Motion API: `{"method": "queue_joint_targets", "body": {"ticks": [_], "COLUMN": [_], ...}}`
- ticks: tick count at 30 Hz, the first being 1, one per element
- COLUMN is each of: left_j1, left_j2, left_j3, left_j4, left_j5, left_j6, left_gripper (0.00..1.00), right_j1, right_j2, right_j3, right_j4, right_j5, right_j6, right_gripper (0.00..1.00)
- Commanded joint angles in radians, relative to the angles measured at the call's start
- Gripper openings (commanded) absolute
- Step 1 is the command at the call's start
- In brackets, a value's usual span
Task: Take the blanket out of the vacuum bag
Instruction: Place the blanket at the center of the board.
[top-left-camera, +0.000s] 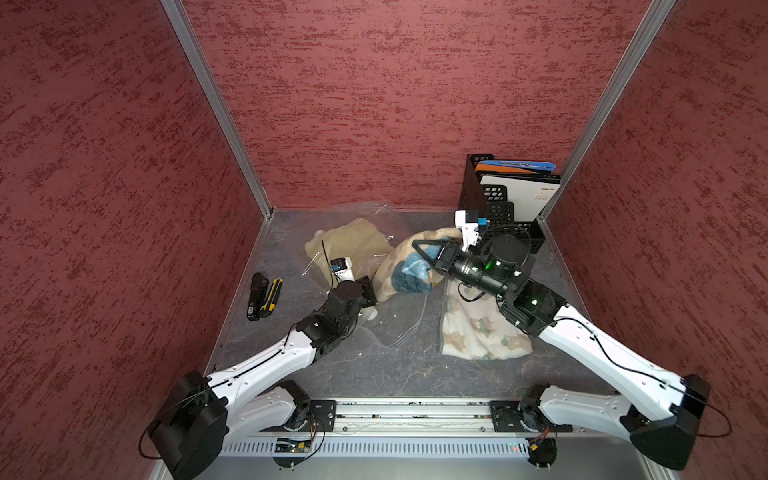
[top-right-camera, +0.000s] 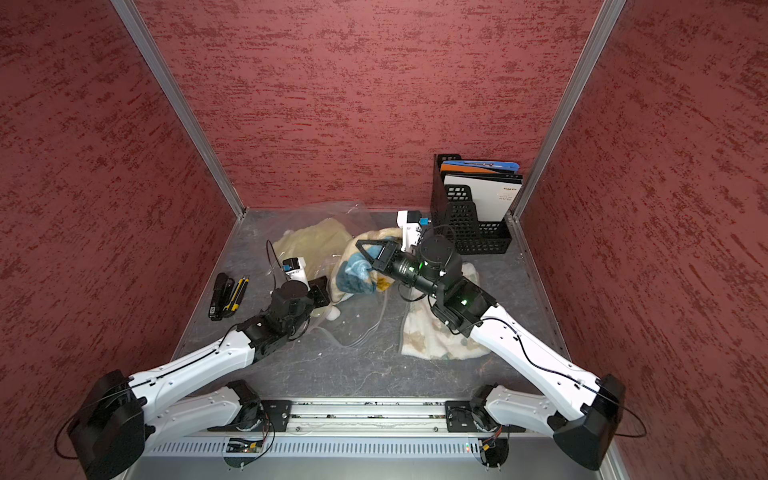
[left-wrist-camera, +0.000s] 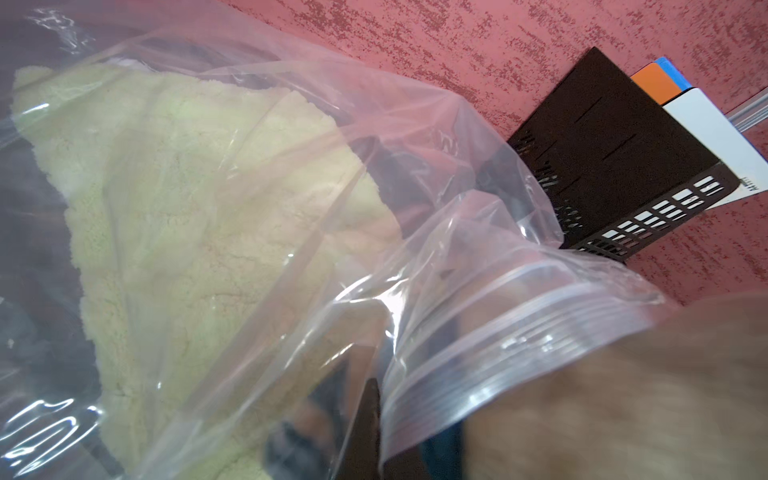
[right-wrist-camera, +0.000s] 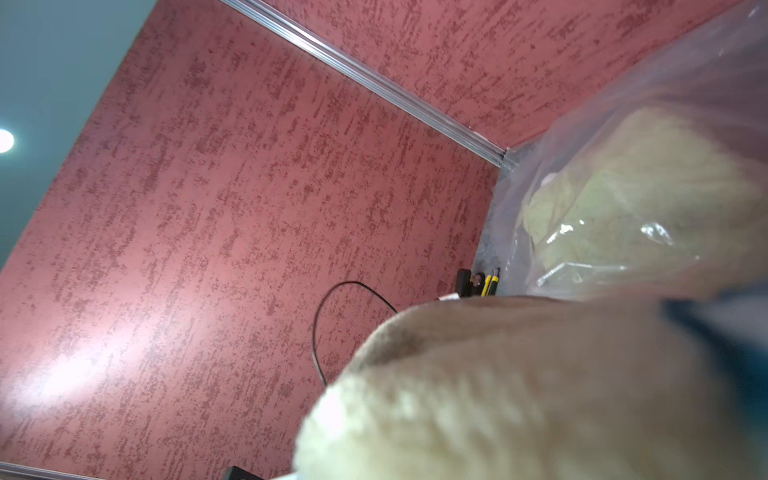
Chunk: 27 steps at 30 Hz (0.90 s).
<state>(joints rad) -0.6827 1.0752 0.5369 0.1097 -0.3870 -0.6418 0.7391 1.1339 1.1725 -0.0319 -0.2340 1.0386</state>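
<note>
The vacuum bag (top-left-camera: 365, 216) lies crumpled at the back middle of the table, clear and crinkly. A pale yellow fleece mass (top-left-camera: 347, 245) sits inside it. The blanket (top-left-camera: 405, 272), cream fleece with blue and tan print, is bunched beside the bag's mouth and hangs from my right gripper. My right gripper (top-left-camera: 422, 249) is shut on the bunched blanket, which fills the lower right of the right wrist view (right-wrist-camera: 540, 395) and hides the jaws there. My left gripper (top-left-camera: 370, 289) is shut on the bag's edge by the zip-seal strip (left-wrist-camera: 498, 332); one dark finger (left-wrist-camera: 365, 436) shows against the plastic.
A black mesh file holder (top-left-camera: 498, 216) with folders stands in the back right corner. A black tool and yellow-black knives (top-left-camera: 264, 295) lie by the left wall. Red walls close in three sides. Grey tabletop (top-left-camera: 374, 365) shows in front of the bag.
</note>
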Motion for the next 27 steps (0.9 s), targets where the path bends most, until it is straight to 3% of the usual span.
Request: {"method": "queue_joint_targets", "body": {"ticks": [1,10,18,27], "left_j1": [0.005,0.015,0.030,0.097], "left_j2": [-0.004,-0.017,-0.101,-0.259], "left_j3": [-0.039,-0.097,-0.123,-0.160], "left_j4": [-0.013,-0.002,-0.035,-0.133], "left_j5": [-0.053,-0.070,-0.081,-0.077], "left_j6": [-0.031,-0.068,-0.068,-0.060], "left_gripper": [0.00,0.00,0.00,0.00], "right_j1": [-0.061,-0.292,-0.493,-0.521], "right_j2": [-0.043,-0.055,-0.221,-0.377], "right_j3": [0.093,0.246,0.072,0.007], "right_j4": [-0.031,-0.143,-0.221,-0.345], "right_j5": [-0.043,-0.182,-0.258,-0.225], "right_j6": [-0.031,-0.003,0.046,0.004], "right_gripper": [0.00,0.00,0.00,0.00]}}
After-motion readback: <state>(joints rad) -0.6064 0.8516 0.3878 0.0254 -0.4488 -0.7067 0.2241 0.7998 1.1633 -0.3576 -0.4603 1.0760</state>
